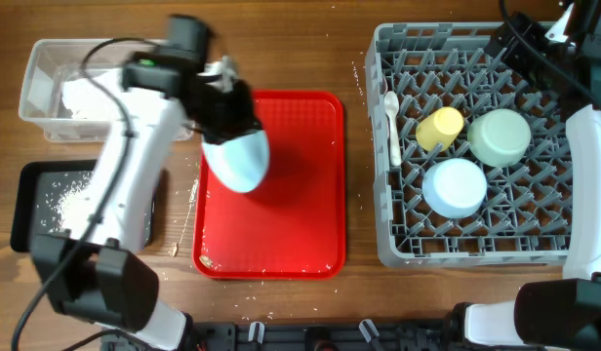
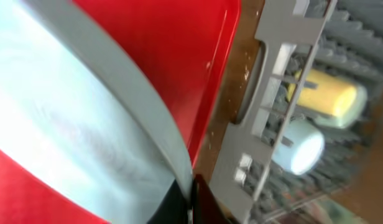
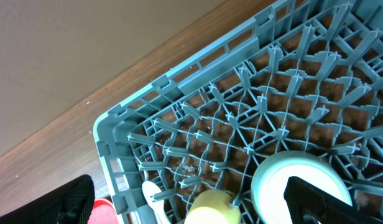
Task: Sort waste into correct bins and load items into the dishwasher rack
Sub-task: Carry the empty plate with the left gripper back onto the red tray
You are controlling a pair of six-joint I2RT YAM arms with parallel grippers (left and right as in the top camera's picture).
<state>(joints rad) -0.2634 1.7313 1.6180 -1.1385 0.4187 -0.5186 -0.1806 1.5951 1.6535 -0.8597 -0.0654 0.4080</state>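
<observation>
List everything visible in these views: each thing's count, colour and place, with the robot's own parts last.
clear tub: 1, transparent, far left
napkins: count unclear, white, inside the tub
black tray: 1, black, left, nearer than the tub
crumbs: many, pale, on the black tray
red tray: 1, red, centre
plate: 1, light blue, held tilted over the red tray
rack: 1, grey, right
cup: 1, yellow, in the rack
green bowl: 1, pale green, in the rack
blue bowl: 1, light blue, in the rack
spoon: 1, white, rack's left edge
table: 1, brown wood
left end effector: shut on the plate
right end effector: open, above the rack
</observation>
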